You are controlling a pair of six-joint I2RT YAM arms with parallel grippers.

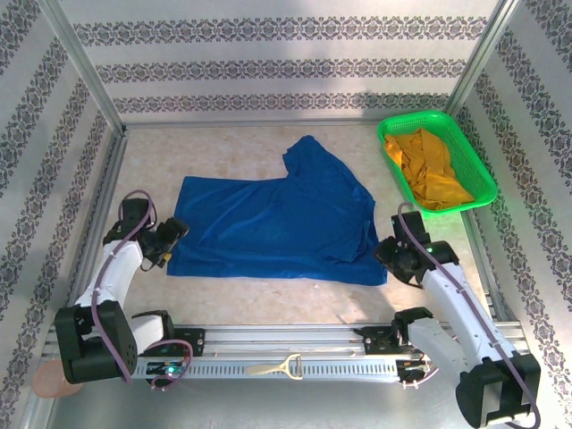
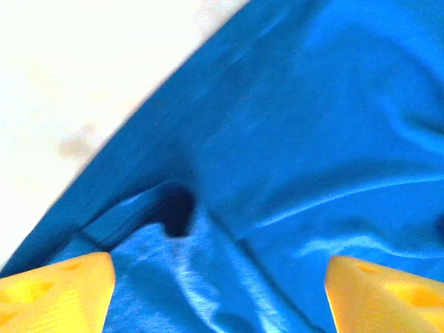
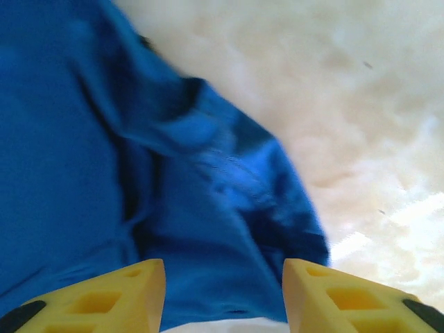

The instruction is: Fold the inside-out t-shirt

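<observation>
Overhead, the inside-out t-shirt [image 1: 277, 219] lay spread across the middle of the frame on the pale table [image 1: 223, 152], plain blue side up, one sleeve reaching toward the top of the picture. That view also took in the green basket [image 1: 416, 116] at upper right with the mustard-yellow garment [image 1: 433, 170] bunched inside it, well apart from the shirt.

Closer in, the left wrist camera showed a fold and a dark pocket of shadow in the shirt [image 2: 312, 139] near the lower left of its frame. The right wrist camera showed a rumpled corner of the shirt [image 3: 139, 173] ending against bare table [image 3: 347, 104] on the right.

From the lower left the left arm reached up with its elbow bent, the left gripper [image 1: 168, 239] just beside the shirt's left edge. Its jaws stood wide apart over the cloth [image 2: 218, 298], gripping nothing. From the lower right the right arm angled up to the right gripper [image 1: 393, 259] at the shirt's lower right corner; its jaws were parted [image 3: 225, 298] with nothing between them.

Counted: two arms, two grippers, one blue shirt, one basket, one yellow garment.
</observation>
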